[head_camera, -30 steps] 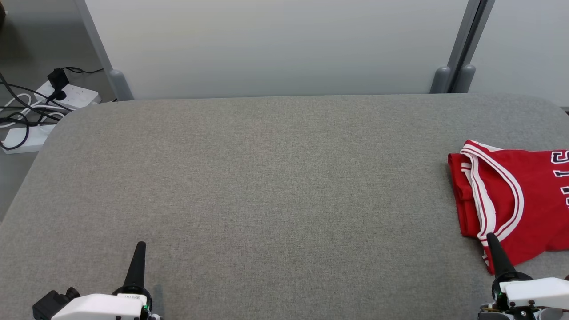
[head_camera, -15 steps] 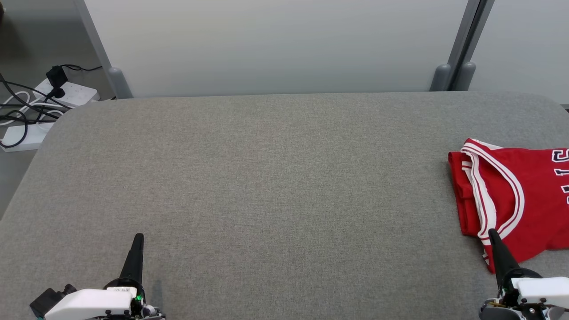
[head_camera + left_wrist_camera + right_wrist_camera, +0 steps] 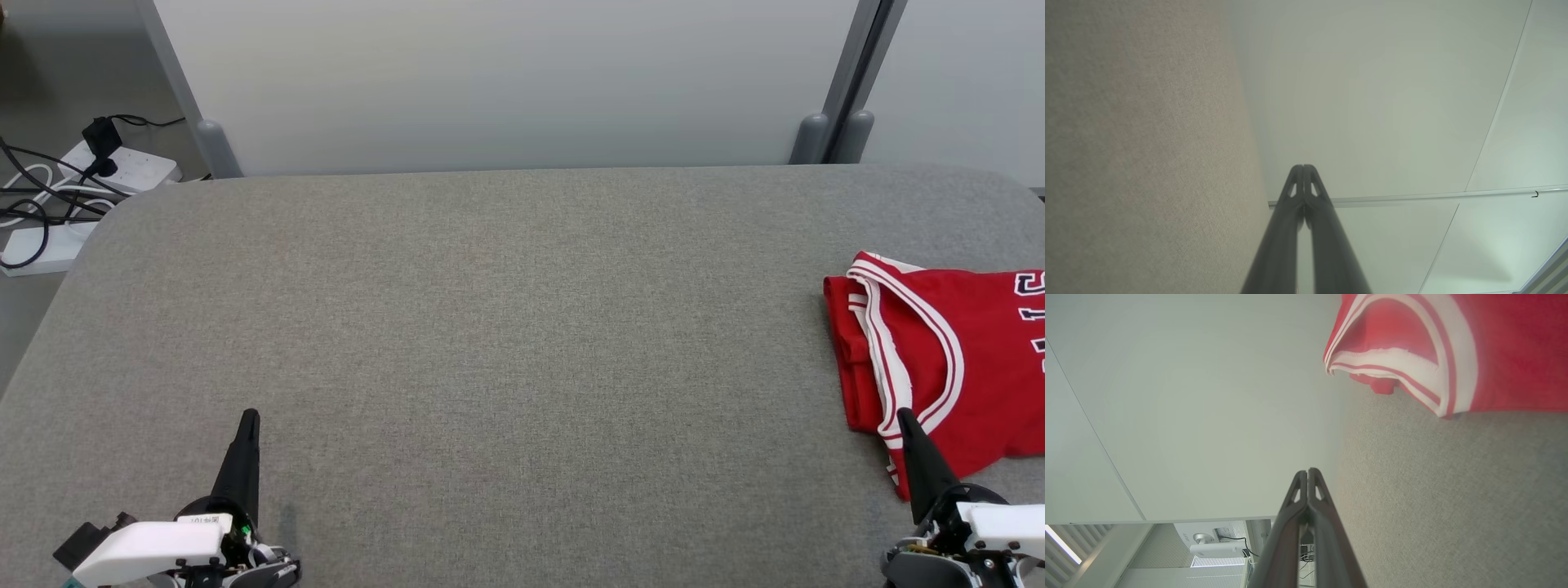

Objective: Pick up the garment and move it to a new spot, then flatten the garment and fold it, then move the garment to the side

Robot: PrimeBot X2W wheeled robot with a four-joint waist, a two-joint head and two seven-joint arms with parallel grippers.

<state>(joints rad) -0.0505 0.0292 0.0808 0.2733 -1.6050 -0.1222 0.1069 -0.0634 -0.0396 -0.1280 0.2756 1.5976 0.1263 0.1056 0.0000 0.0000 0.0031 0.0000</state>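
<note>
The garment is a red jersey with white trim, folded, lying at the right edge of the grey table; part of it runs out of the head view. In the right wrist view the garment lies ahead and to the right of the fingers. My right gripper is shut and empty, its tip in line with the jersey's near left corner; whether it touches the cloth I cannot tell. My left gripper stands shut and empty over bare table at the near left. Both wrist views show fingertips pressed together: left gripper, right gripper.
Pale partition panels with grey posts stand behind the table's far edge. On the floor at the far left lie white power strips with black cables. Bare grey cloth covers the wide middle of the table.
The head camera has tilted a little, shifting the whole picture. Both grippers have crept forward in the view, still shut. The jersey lies as before.
</note>
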